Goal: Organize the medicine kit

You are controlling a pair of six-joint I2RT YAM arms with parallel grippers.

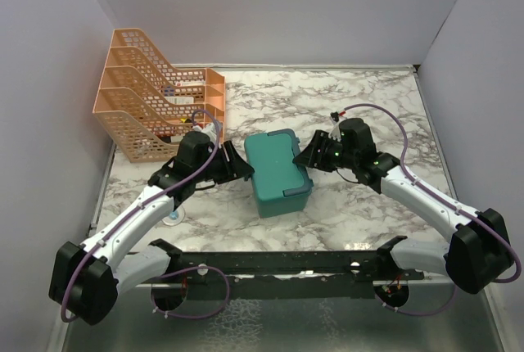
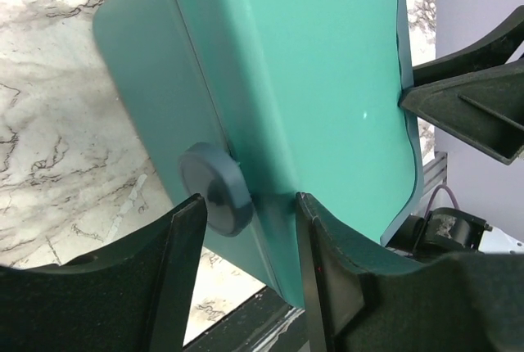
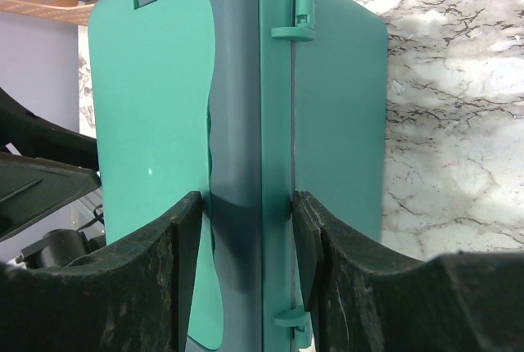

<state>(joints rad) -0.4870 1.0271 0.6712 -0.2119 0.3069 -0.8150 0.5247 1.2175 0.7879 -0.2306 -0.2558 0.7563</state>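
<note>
Teal rectangular medicine kit [image 1: 286, 199] w/ rounded corners, lid [image 1: 274, 160] down, sits flat on the white-grey marble-pattern table [image 1: 368, 98], directly btwn the two end effectors. The left gripper [image 1: 242, 165] is up against the kit's left side and the right gripper [image 1: 304, 155] against its right side, so the box is bracketed on both flanks. Left wrist cam: black fingers [image 2: 176, 270] stand at mid width astride the kit's top edge. One tip is just beside a round grey-blue disc-shaped knob [image 2: 214, 190] on the side wall, the other tip on the lid face; the knob lies inside the gap, next to the wall-side finger. Can't tell if those jaws are really pinching or only resting there. Right wrist cam: fingers [image 3: 323, 270] at approx half width astride the hinged edge, one tip on the darker teal band of the lid, the other at the seam on the wall. Both tips are touching, so this one is clamped on the kit. Two small teal hinge clips [image 3: 300, 21] sit on that seam, one beyond the fingertips, one back near the palm. Orange mesh plastic file rack [image 1: 155, 98] stands beyond & outboard of the left gripper, apart from the kit.
</note>
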